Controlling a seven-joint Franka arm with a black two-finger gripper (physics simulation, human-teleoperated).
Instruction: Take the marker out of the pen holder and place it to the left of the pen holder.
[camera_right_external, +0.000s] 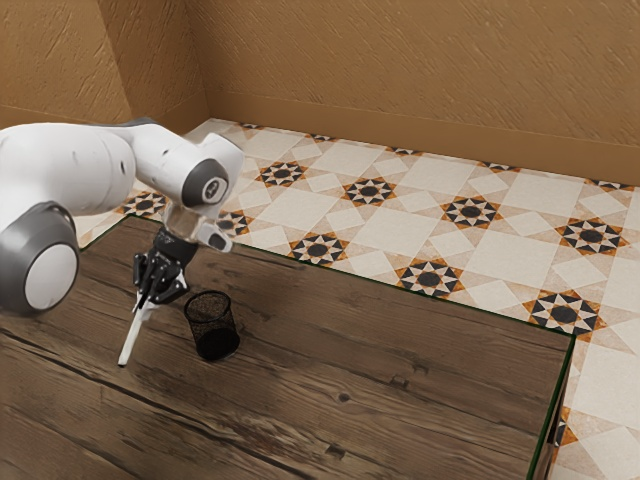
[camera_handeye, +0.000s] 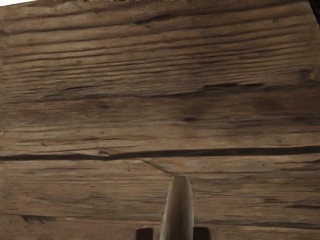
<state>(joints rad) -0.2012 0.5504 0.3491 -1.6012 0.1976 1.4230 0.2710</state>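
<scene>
Brown, roughly textured walls (camera_right_external: 400, 70) rise behind a pale tiled floor (camera_right_external: 390, 225), which is patterned with dark and orange stars. On it stands a table (camera_right_external: 330, 370) of dark, worn wood planks, with long cracks and knots in the grain and a thin green line along its edges. A white and gray robot arm (camera_right_external: 75, 168) reaches in from the exterior view's left, bent so that its black end effector (camera_right_external: 148, 298) points down over the table near the pen holder.

The end effector is closed on the marker (camera_right_external: 131, 335), its two fingers to either side of the marker's body, parted only by about its thickness. White along its visible length, the marker slants down from the grip and ends in a small dark tip; whether that tip touches the wood, I cannot tell. It is out of the pen holder (camera_right_external: 212, 325), a black mesh cup that stands upright on the table, just beside the end effector and toward the exterior view's right. In the wrist view the marker's rounded end shows between the dark fingertips (camera_handeye: 202, 233), with the wood grain beyond it.
</scene>
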